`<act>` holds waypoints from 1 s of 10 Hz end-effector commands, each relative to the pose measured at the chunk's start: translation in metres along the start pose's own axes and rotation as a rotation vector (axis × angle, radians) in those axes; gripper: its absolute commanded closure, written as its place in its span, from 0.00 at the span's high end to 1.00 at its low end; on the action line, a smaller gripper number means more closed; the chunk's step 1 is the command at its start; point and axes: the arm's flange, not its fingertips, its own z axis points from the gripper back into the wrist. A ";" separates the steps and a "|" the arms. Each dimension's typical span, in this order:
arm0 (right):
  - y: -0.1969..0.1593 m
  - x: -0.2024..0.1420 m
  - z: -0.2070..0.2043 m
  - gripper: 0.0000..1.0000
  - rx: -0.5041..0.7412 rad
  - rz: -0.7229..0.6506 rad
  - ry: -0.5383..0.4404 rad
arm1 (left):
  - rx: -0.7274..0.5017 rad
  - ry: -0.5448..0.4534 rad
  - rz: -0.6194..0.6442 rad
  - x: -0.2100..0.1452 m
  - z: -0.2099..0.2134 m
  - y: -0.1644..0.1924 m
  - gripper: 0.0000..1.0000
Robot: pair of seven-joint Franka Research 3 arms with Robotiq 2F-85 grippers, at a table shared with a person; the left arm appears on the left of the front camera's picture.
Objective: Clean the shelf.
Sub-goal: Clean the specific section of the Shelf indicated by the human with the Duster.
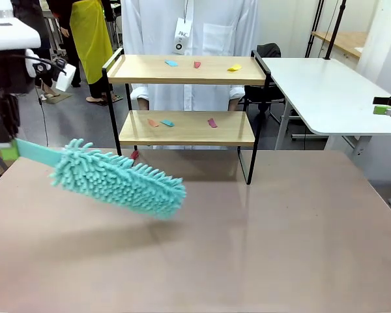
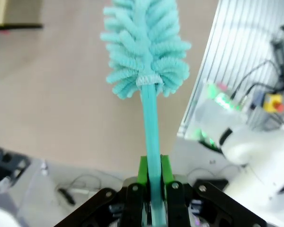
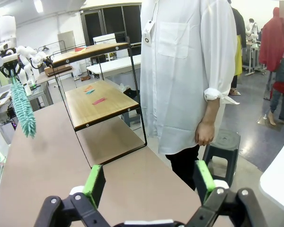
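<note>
The shelf [image 1: 186,128] stands at the far side of the brown table, two wooden boards in a black frame. Small coloured scraps [image 1: 197,64] lie on its top board and more scraps [image 1: 167,122] on the lower one. My left gripper [image 1: 10,151] is at the left edge, shut on the handle of a teal fluffy duster [image 1: 117,179] that hangs over the table, short of the shelf. In the left wrist view the green pads [image 2: 142,171] clamp the duster handle [image 2: 151,137]. My right gripper [image 3: 149,182] is open and empty, at the far right [image 1: 384,105], with the shelf [image 3: 97,101] ahead of it.
A person in a white shirt [image 1: 189,29] stands right behind the shelf, one hand [image 3: 204,137] hanging by the side. A white table [image 1: 326,91] adjoins at the back right. The brown table [image 1: 280,228] spreads wide in front of the shelf.
</note>
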 end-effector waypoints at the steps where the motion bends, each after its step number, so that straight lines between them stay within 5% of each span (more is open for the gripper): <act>1: 0.001 0.002 -0.002 1.00 0.002 0.004 -0.003 | 0.008 0.100 -0.009 0.002 0.018 0.011 0.13; 3: 0.001 0.002 -0.002 1.00 0.002 0.004 -0.003 | -0.014 0.190 -0.029 0.009 0.015 0.012 0.13; 4: 0.001 0.002 -0.002 1.00 0.002 0.004 -0.003 | 0.004 0.111 0.000 0.000 0.014 0.007 0.13; 10: 0.001 0.002 -0.002 1.00 0.002 0.004 -0.003 | 0.004 0.111 0.000 0.000 0.014 0.007 0.13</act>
